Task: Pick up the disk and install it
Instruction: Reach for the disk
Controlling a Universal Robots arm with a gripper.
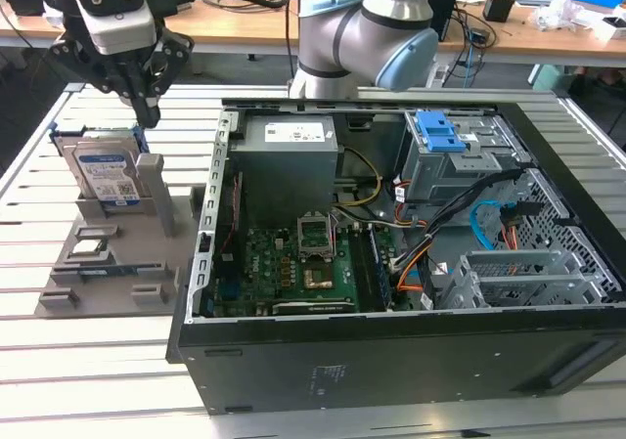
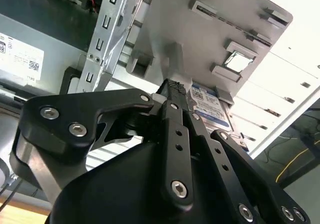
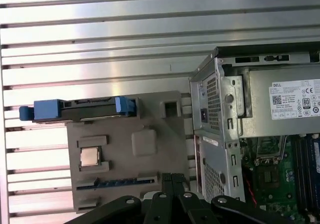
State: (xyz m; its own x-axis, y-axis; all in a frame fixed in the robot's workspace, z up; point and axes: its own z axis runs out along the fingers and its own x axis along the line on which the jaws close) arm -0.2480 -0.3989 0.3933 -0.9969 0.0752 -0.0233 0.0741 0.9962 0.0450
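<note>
Disk (image 1: 106, 170) upright on edge, end effector (image 1: 147, 118) near top edge

On the bench (image 1: 88, 371), the holder (image 1: 161, 253) lies at the exterior view's left of the computer case (image 1: 391, 366); the disk (image 1: 106, 172) stands in it, the gripper (image 1: 147, 118) above.

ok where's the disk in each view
Exterior view: the disk stands on edge in the grey holder, at the exterior view's left of the computer case.
First wrist view: seen edge-on, blue carrier showing, along one end of the holder.
Second wrist view: label side showing, standing in the holder.
Shared landmark: the grey holder.
</note>
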